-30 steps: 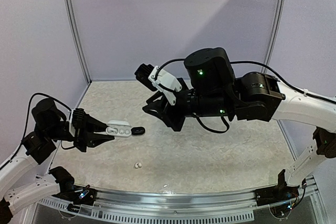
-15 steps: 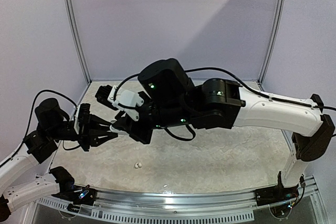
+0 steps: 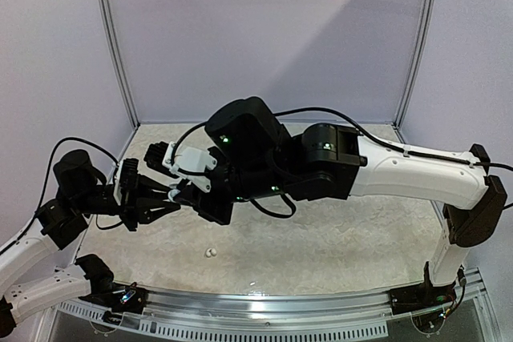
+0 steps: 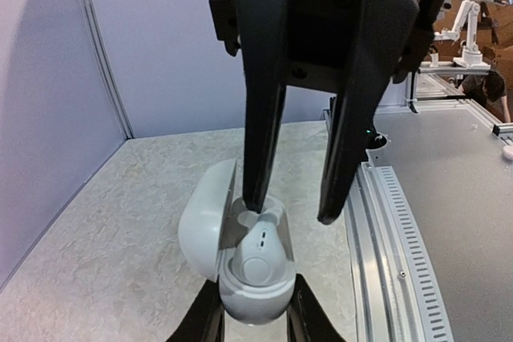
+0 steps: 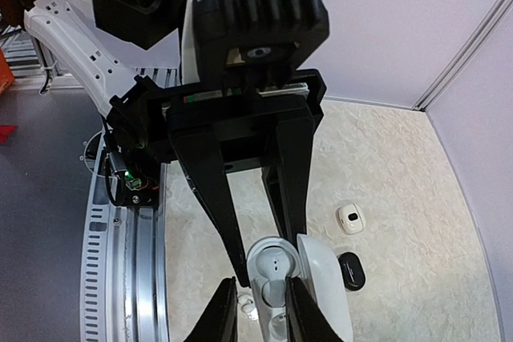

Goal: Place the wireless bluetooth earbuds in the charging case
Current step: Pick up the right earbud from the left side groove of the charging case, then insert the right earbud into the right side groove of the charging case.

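Note:
My left gripper [image 4: 255, 318] is shut on the base of a white charging case [image 4: 256, 298] and holds it up with the lid [image 4: 200, 218] swung open. One white earbud [image 4: 258, 260] sits in the slot nearest my left fingers. My right gripper [image 4: 292, 210] comes in from the far side, open. One fingertip [image 4: 255, 198] is down at the far slot and the other hangs outside the case wall. From the right wrist, my right gripper [image 5: 260, 314] straddles the case [image 5: 321, 278]. What lies in the far slot is hidden. A loose white earbud [image 3: 210, 252] lies on the table.
A small white case [image 5: 350, 219] and a black case [image 5: 349, 270] lie on the table beyond the held one. The metal rail [image 4: 385, 222] runs along the table's near edge. The right arm [image 3: 337, 170] stretches across the middle of the table.
The right arm has swung down and to the left, bringing its gripper onto the case. The left gripper has kept hold of the case and barely moved.

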Tool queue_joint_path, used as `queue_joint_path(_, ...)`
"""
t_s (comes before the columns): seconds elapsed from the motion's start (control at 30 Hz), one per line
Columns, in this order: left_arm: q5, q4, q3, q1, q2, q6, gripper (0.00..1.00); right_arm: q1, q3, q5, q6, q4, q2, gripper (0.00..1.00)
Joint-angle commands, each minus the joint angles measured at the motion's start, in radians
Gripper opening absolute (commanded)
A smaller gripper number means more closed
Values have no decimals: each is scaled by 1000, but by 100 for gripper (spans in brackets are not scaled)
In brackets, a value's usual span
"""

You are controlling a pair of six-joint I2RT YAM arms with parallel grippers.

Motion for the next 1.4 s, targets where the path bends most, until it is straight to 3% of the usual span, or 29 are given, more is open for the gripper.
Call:
queue_joint_path(0.0, 2, -23, 26, -19, 6, 25, 0, 2, 19, 24, -8, -12, 20, 21)
queue_joint_path(0.47, 1, -21, 30, -31, 6, 25, 0, 2, 27, 30, -20, -45, 43, 12)
queue_joint_path(0.63, -1, -25, 29, -32, 6, 24, 0, 1, 28, 18, -20, -52, 43, 0)
queue_joint_path(1.13, -18, -28, -4, -32, 6, -6, 0, 3, -52, -14, -10, 57, -117, 0)
queue_joint_path(1.37, -18, -12, -1, -32, 5, -29, 0, 3, -90, -38, 13, 29, -149, 0)
